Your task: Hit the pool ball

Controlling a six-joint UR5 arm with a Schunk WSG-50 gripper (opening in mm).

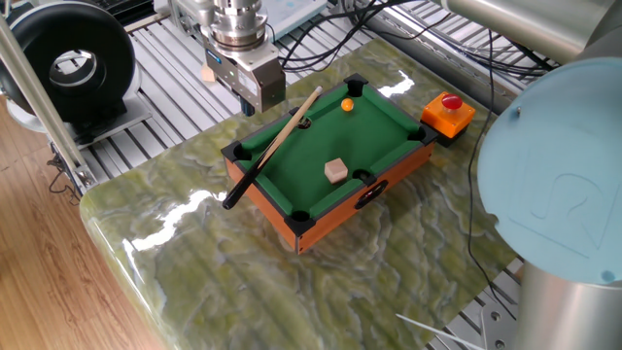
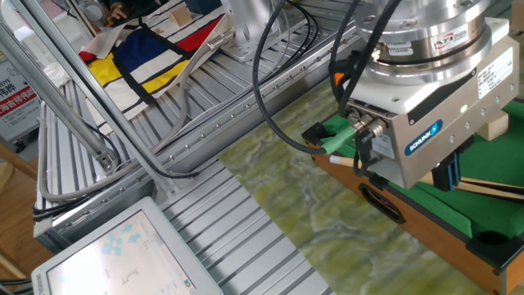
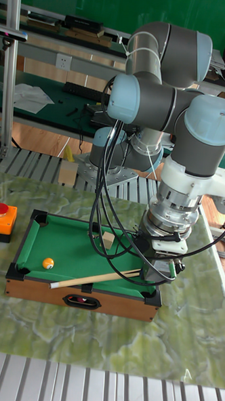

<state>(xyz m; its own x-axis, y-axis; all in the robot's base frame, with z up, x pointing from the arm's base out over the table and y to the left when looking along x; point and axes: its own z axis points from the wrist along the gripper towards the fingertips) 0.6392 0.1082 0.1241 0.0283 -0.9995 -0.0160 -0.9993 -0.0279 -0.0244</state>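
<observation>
The pool ball [image 1: 347, 104] is a small orange sphere on the green felt of a toy pool table [image 1: 389, 122], close to a far corner pocket. It also shows low on the felt [image 3: 48, 263]. A wooden cue [image 1: 280, 136] lies slanted across the table's left end, tip towards the ball and black butt hanging over the rim. My gripper [image 1: 260, 95] hangs over that end of the table, above the cue. Its dark blue fingers [image 2: 443, 175] stand close together just over the cue [image 2: 491, 189], and the gap between them is unclear.
A tan wooden cube [image 1: 336, 171] sits on the felt near the front rail. A red button on an orange box [image 1: 449, 110] stands beside the table's right end. Cables and slotted metal rails run behind the marbled green tabletop [image 1: 253, 282].
</observation>
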